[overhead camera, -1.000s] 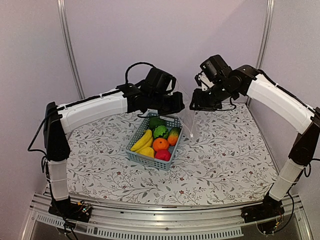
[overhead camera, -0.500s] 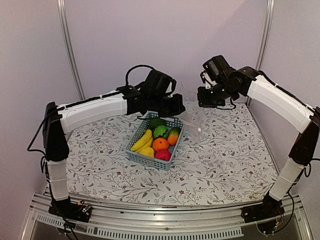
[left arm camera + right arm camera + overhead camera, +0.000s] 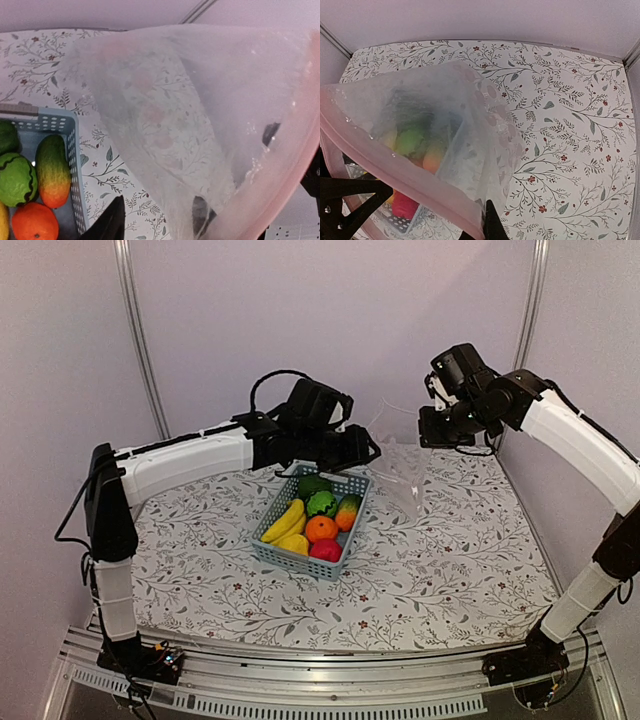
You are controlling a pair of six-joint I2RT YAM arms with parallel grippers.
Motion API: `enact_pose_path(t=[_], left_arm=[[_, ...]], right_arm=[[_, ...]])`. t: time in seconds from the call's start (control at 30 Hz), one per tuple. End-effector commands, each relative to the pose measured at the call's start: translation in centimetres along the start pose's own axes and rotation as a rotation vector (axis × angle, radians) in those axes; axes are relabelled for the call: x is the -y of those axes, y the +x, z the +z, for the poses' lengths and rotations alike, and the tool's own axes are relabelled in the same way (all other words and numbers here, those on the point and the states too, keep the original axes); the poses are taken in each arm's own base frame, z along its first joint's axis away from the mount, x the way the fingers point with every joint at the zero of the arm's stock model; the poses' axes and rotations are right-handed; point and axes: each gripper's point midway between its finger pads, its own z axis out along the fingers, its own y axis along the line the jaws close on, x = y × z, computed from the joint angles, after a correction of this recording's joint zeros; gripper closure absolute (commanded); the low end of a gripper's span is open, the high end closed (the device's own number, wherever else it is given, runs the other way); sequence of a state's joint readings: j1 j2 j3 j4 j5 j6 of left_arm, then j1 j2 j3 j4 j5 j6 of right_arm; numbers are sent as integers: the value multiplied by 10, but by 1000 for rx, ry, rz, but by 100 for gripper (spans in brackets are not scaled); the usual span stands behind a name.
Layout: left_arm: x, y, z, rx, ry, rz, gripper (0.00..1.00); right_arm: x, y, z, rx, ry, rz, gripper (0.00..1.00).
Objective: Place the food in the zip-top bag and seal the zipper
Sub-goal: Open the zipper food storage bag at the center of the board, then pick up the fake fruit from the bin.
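The clear zip-top bag [image 3: 400, 462] hangs in the air between my two grippers, right of the basket. My right gripper [image 3: 432, 432] is shut on the bag's mouth edge, and in the right wrist view the pinkish zipper [image 3: 395, 165] runs down into the right gripper [image 3: 487, 221]. My left gripper [image 3: 368, 450] stands open at the bag's other side; in its wrist view one of its fingers [image 3: 109, 224] is bare and the other shows dimly through the film. The food lies in the blue-grey basket [image 3: 300, 562]: banana [image 3: 285, 522], orange [image 3: 320, 528], apple [image 3: 326, 550], melon [image 3: 322, 503], mango [image 3: 348, 510].
The basket stands mid-table on the floral cloth [image 3: 450, 560], its far end under my left gripper. Pale walls and metal posts [image 3: 138, 340] close the back and sides. The left forearm [image 3: 190, 460] reaches over the cloth left of the basket.
My right gripper has shut on the bag's mouth edge and drawn it rightward, away from the basket. My left gripper has opened. The bag is now spread wider between them.
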State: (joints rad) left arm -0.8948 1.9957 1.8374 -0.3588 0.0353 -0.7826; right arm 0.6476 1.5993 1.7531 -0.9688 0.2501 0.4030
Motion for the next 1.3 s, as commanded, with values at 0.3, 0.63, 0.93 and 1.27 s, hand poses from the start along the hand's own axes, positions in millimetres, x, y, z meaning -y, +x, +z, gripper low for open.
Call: enact_pose_path(t=[0.3,0.63,0.93,1.27], left_arm=[[37,-39,-96,234,187,323,16],[-102,49,-96,-58,-246,209,16],[-162,77,-87,-282,-392,149,20],[-188,68,-55,-396,-367,248,38]], right_arm=[[69,-17,-27,26,178,0,100],[89,-42,-52,91,282,-28,100],[36,42,43,-159,-16,-132,100],[12,78,68,-274,-157,-134,100]])
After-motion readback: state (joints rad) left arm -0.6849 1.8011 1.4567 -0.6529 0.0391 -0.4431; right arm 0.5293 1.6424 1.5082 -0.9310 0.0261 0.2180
